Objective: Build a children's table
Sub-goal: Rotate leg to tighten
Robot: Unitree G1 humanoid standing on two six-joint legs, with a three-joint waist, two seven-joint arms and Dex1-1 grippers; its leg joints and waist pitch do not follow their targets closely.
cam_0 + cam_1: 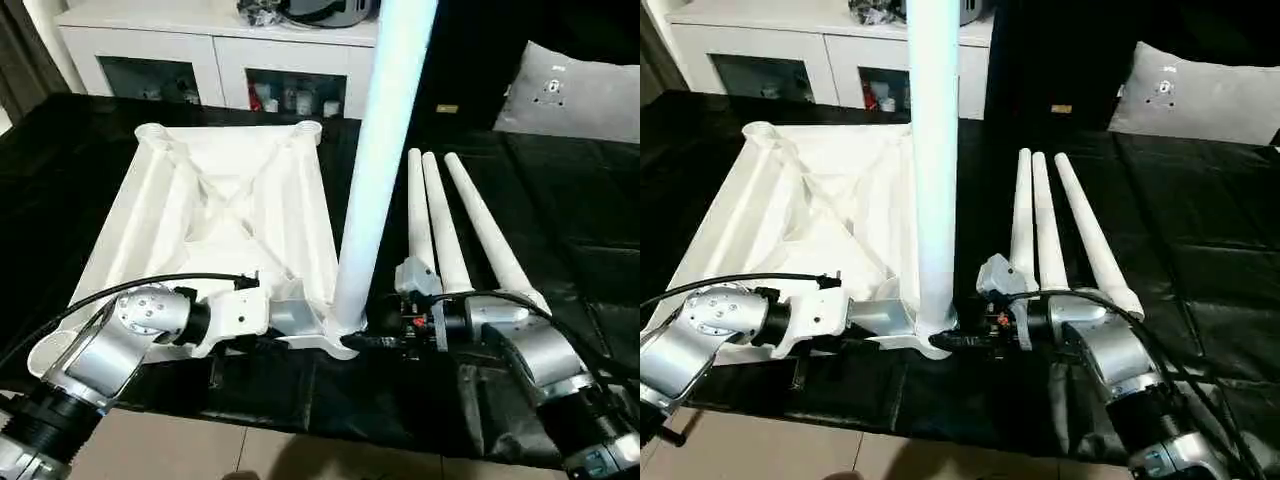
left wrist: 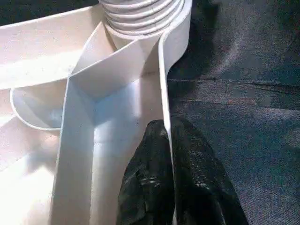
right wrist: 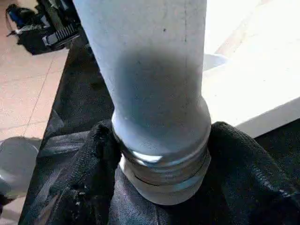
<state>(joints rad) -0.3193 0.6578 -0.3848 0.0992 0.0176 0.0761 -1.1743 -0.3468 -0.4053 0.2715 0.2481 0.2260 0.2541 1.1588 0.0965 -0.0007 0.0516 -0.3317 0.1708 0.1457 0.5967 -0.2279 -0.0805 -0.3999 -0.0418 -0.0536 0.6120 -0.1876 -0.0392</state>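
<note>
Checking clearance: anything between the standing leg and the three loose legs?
Only the right gripper, its fingers around the leg base; otherwise bare black cover, per left eye view.

table tops [image 1: 215, 215]: 1 | standing legs [image 1: 375, 170]: 1 | loose legs lying flat [image 1: 447, 225]: 3 | cabinets [image 1: 215, 45]: 1 | grey cushions [image 1: 575, 95]: 1
</note>
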